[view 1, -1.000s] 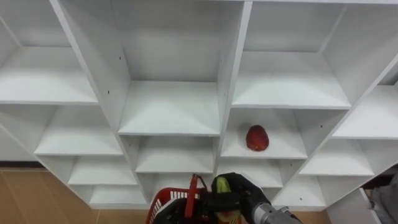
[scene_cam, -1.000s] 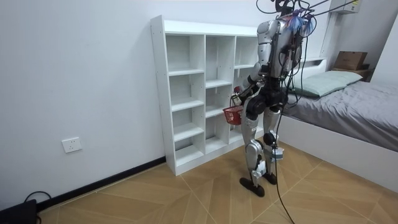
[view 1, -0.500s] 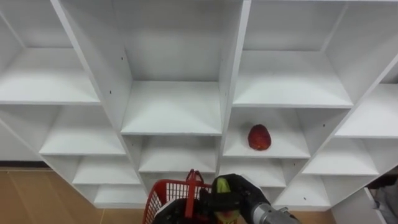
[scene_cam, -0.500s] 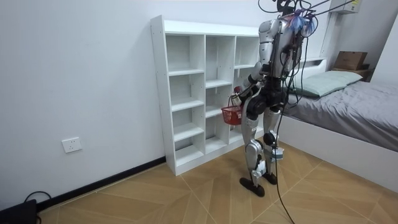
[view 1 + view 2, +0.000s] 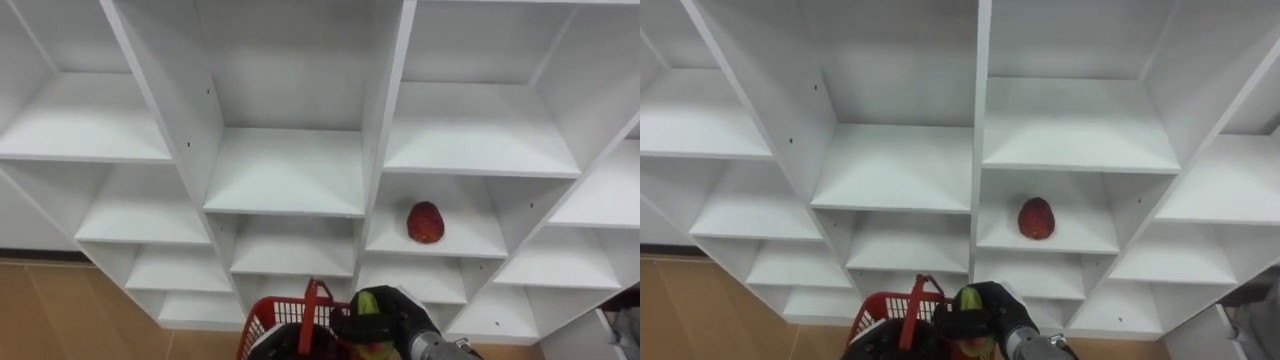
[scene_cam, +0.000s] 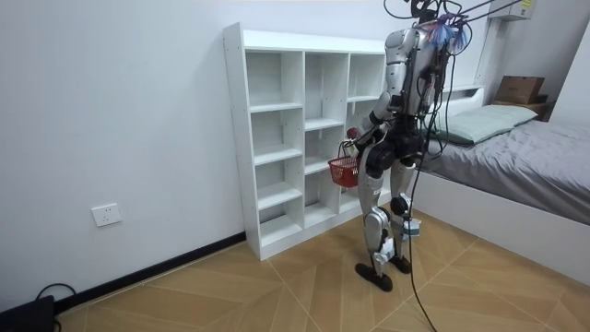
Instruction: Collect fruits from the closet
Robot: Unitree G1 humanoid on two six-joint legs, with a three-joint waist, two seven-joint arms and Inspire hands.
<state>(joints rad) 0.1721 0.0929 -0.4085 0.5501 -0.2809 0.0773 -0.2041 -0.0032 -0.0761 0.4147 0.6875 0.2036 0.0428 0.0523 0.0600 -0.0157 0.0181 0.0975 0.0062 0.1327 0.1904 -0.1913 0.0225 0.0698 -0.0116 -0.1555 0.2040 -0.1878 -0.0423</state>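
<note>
Red fruit (image 5: pixel 425 222), green fruit (image 5: pixel 364 302), basket (image 5: pixel 274 317): one each.

Closet (image 5: pixel 290 170): plain white, every shelf and wall.
Shelf fruit (image 5: pixel 425 222): deep red, on the right.
Basket (image 5: pixel 278 316): red mesh, red handle.
Right hand (image 5: pixel 402 312): black.
Held fruit (image 5: pixel 365 302): yellow-green.
Floor (image 6: pixel 277 286): warm brown wood, herringbone pattern.
Bed cover (image 6: pixel 544 157): grey.

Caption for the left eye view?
Right hand holds green fruit by red basket; red fruit lies on white shelf.
</note>
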